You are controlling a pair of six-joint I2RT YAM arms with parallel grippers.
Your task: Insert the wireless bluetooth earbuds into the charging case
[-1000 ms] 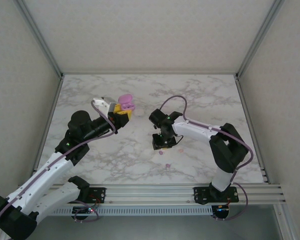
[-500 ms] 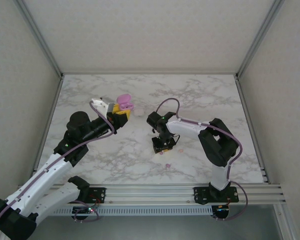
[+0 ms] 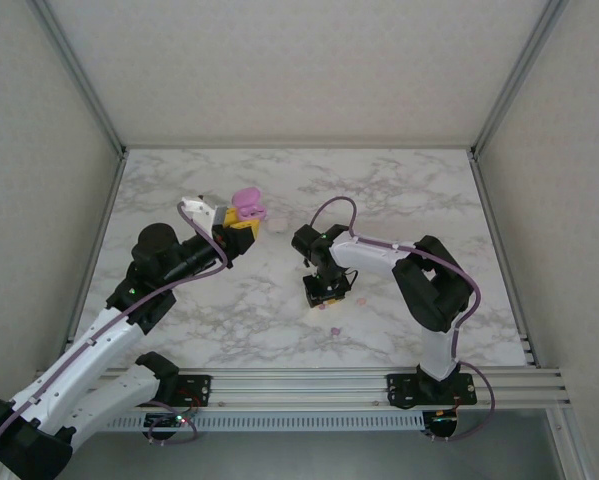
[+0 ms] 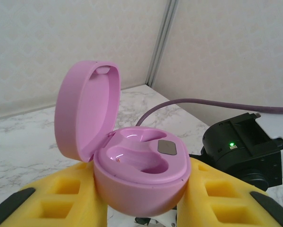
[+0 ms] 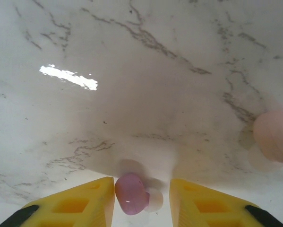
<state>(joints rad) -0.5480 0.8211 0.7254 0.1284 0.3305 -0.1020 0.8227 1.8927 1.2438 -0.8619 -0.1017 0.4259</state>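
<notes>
– Pink charging case, lid up, sits clamped in the left claw?
– Yes. Right claw gapes astride one earbud on the bench; next it must pinch squarely, then carry.

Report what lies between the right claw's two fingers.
In the right wrist view, a pink earbud lies on the marble table between the right claw's yellow fingers, close beside the image-left one, with a gap to the other.
</notes>
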